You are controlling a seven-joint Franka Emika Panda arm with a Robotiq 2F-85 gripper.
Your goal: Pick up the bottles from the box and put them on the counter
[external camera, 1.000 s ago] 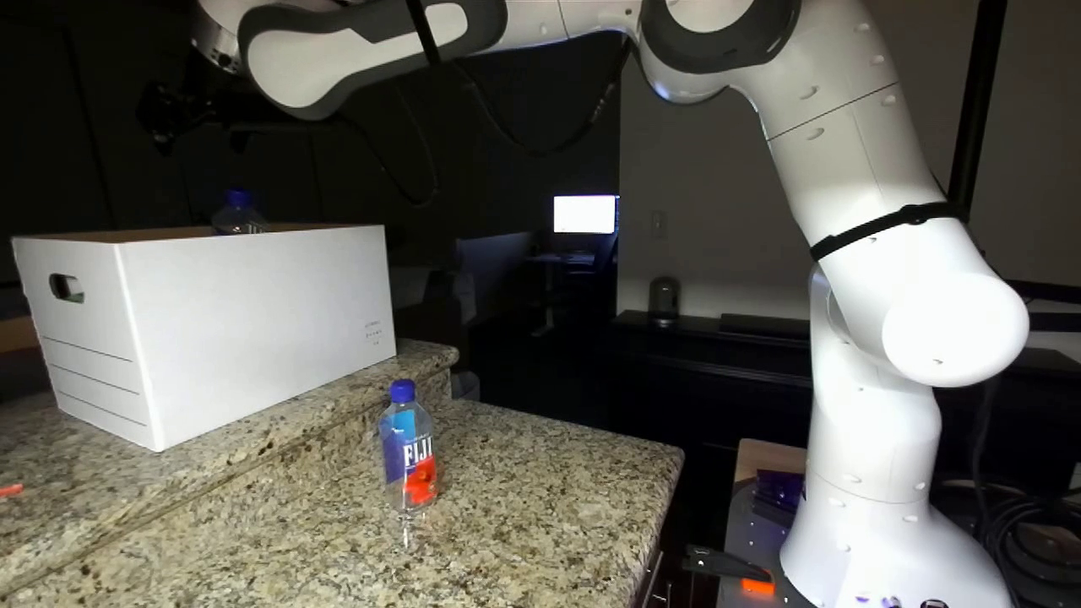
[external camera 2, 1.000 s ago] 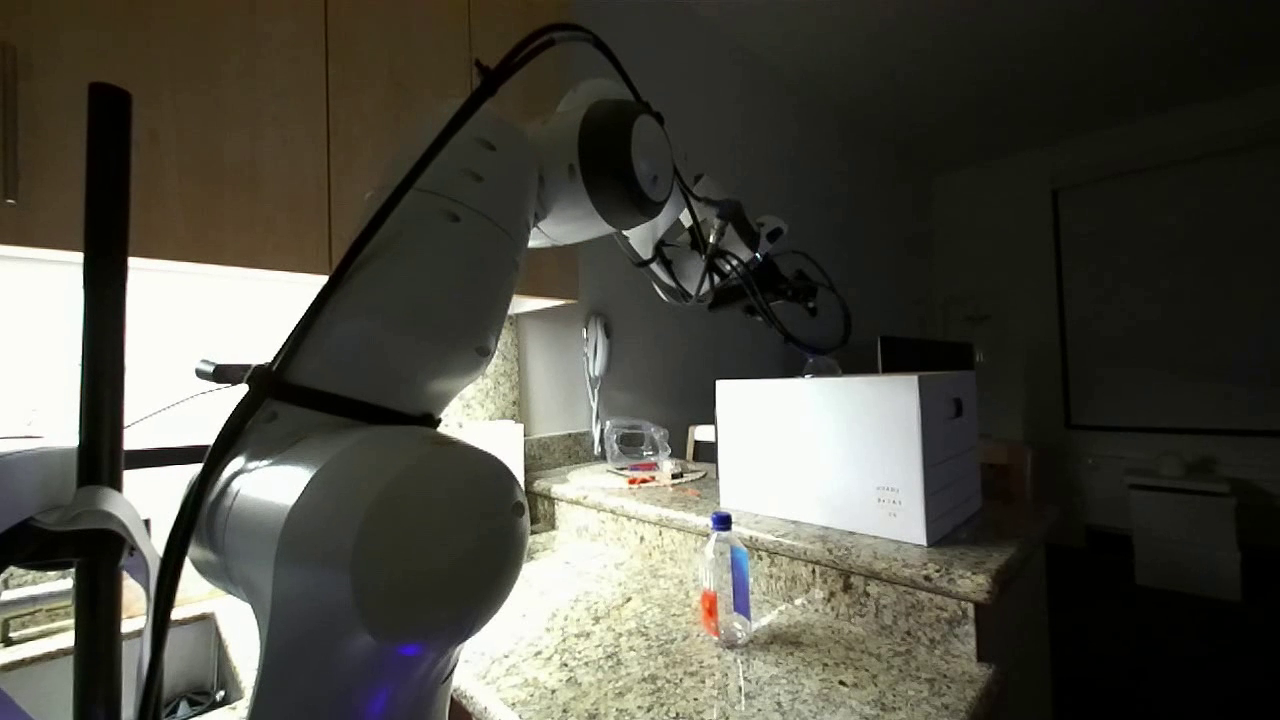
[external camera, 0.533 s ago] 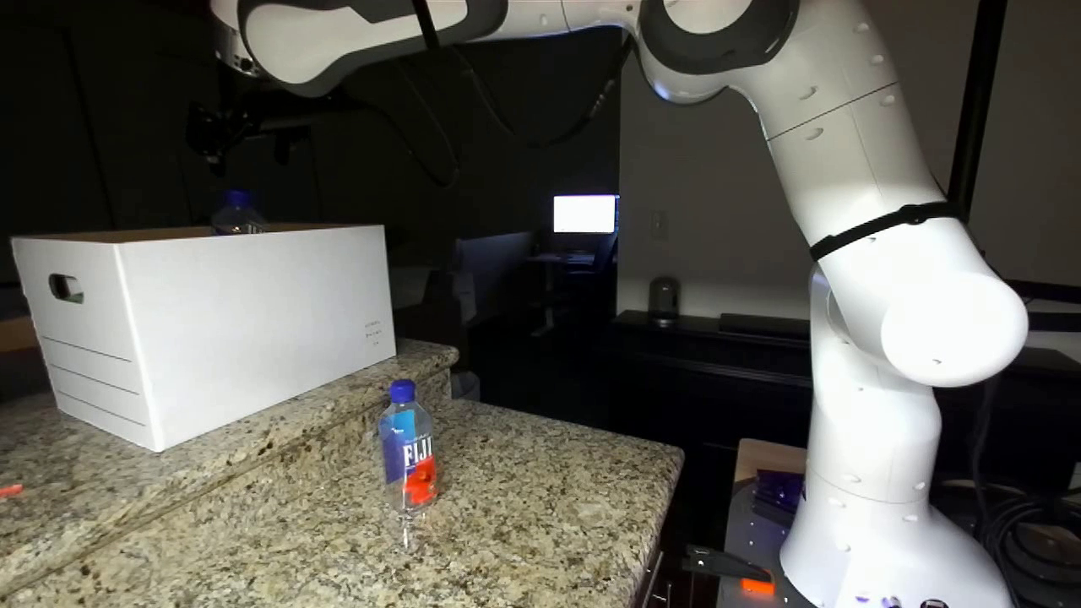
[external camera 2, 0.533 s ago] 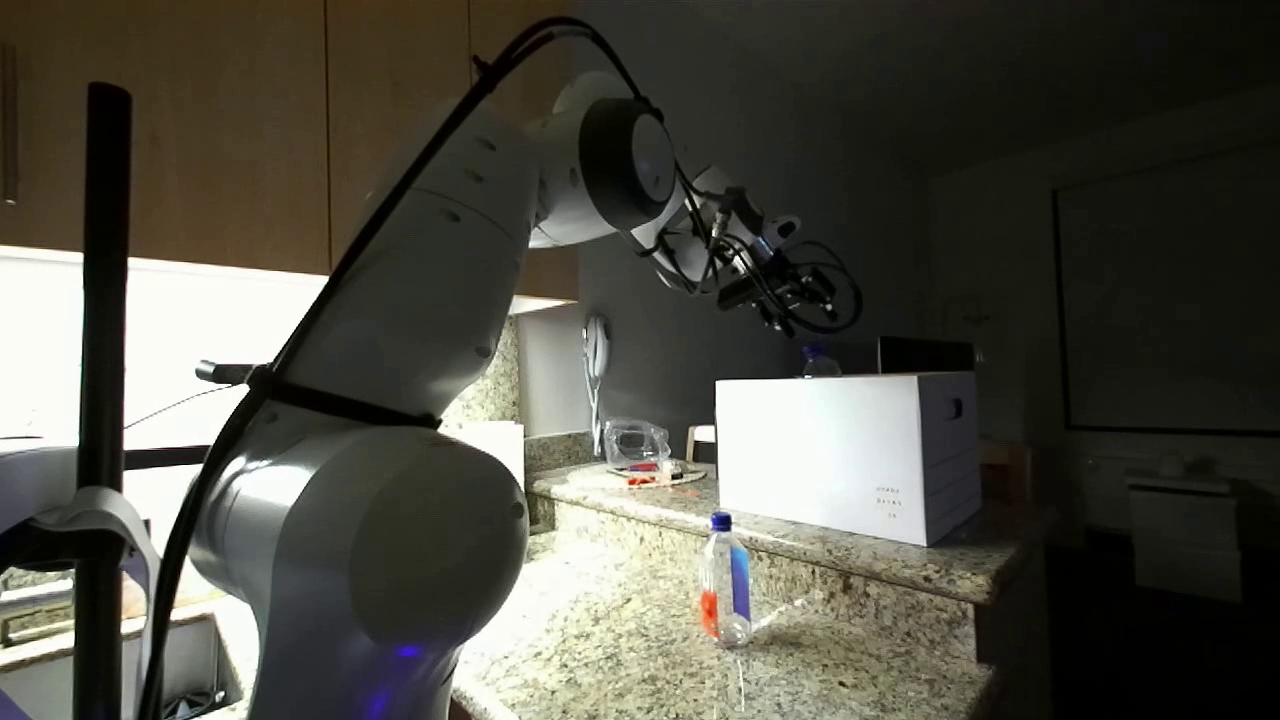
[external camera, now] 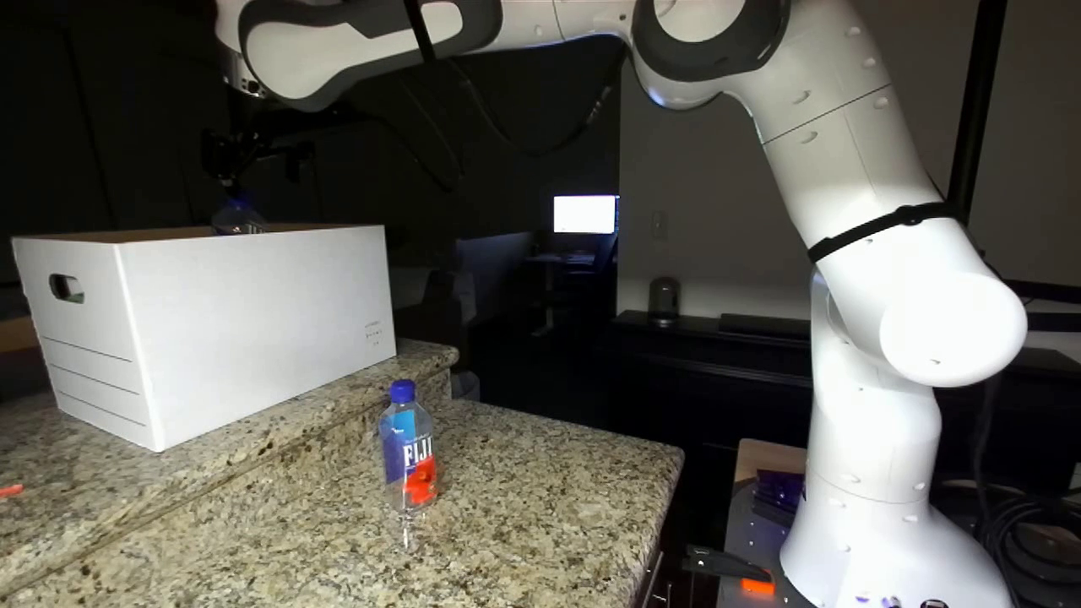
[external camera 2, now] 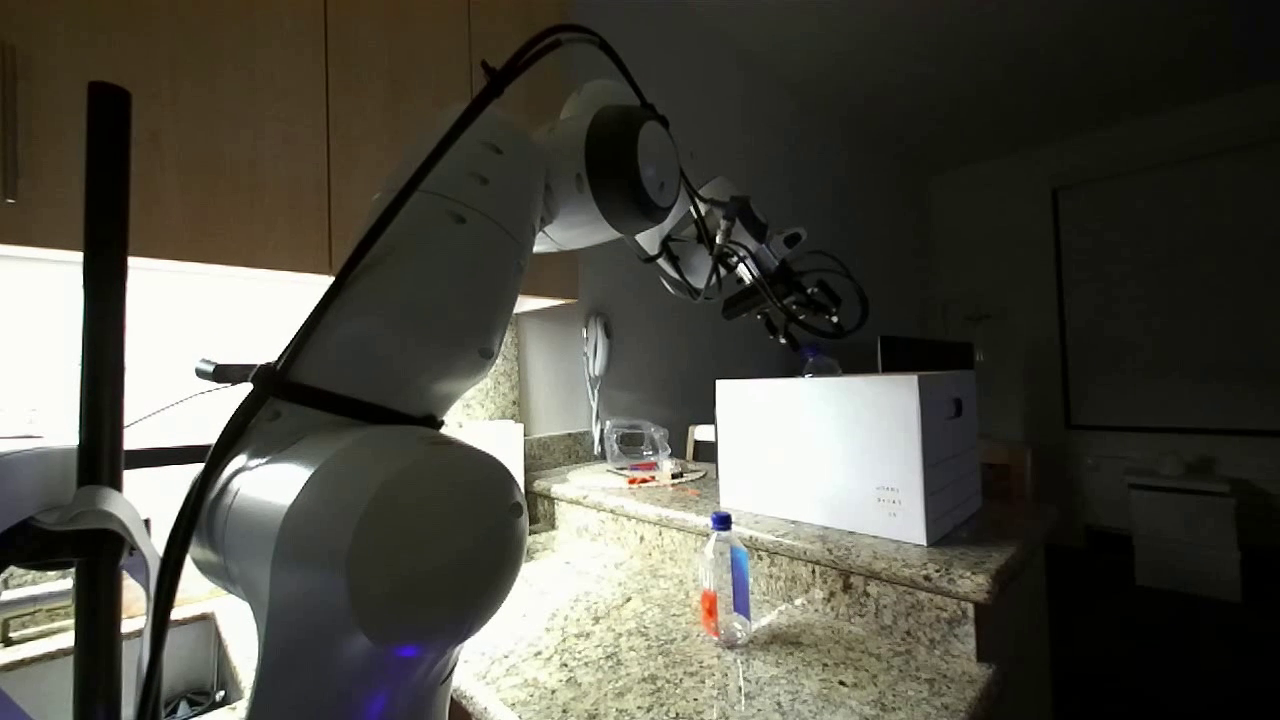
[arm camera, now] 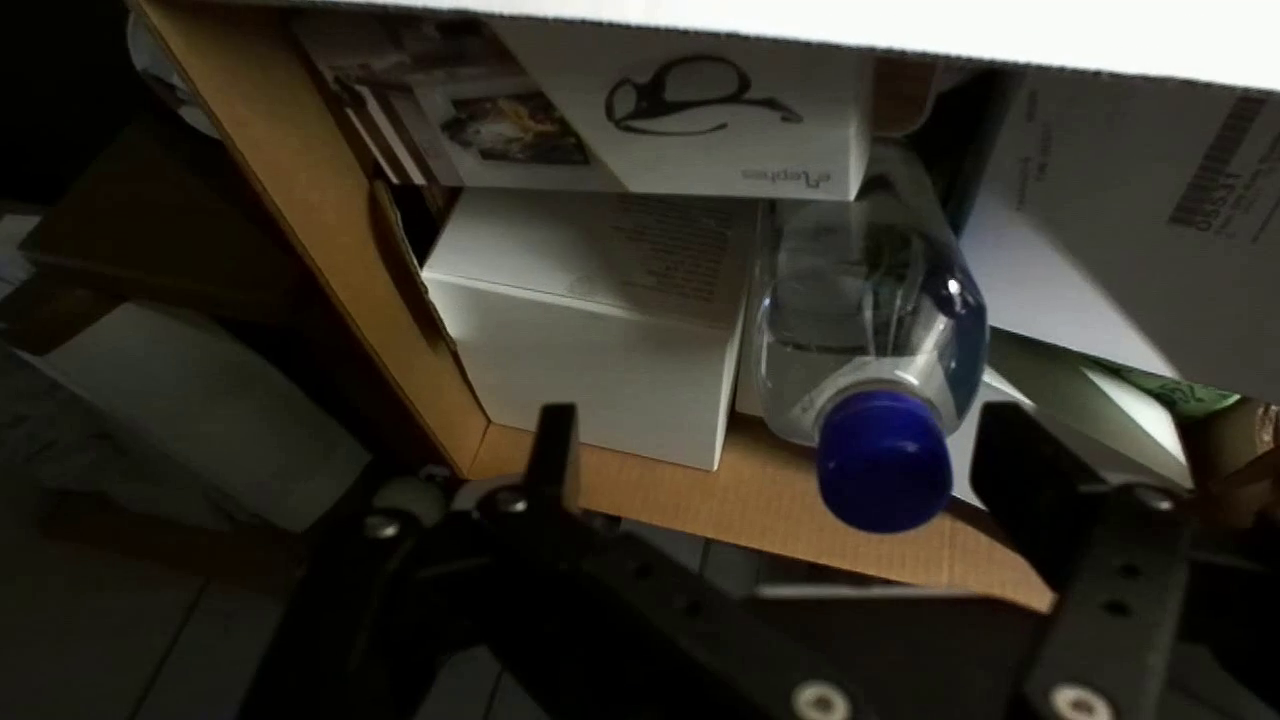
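Observation:
One clear bottle with a blue cap stands in the white box [external camera: 262,329], its top above the rim; this bottle [external camera: 239,221] shows in both exterior views [external camera 2: 820,365]. In the wrist view the bottle [arm camera: 850,310] leans slightly, with its cap between the open fingers, nearer the right one and apart from both. My gripper [arm camera: 782,440] is open and empty just above it, dark in an exterior view [external camera: 260,173]. A second bottle [external camera: 408,452] with blue and red-orange label stands upright on the lower granite counter [external camera: 540,507]. The bottle's lower part in the box is hidden.
The box [external camera 2: 820,450] stands on the raised ledge and holds white cartons [arm camera: 590,350], an eyeglasses carton [arm camera: 700,130] and a labelled white package [arm camera: 1130,220]. The box's brown wall [arm camera: 340,260] lies close to the fingers. A clear plastic container [external camera 2: 637,442] stands farther along the ledge.
My gripper has moved toward the bottle in the box and come down, its fingers tilting downward over the cap. The bottles and the box have not moved.

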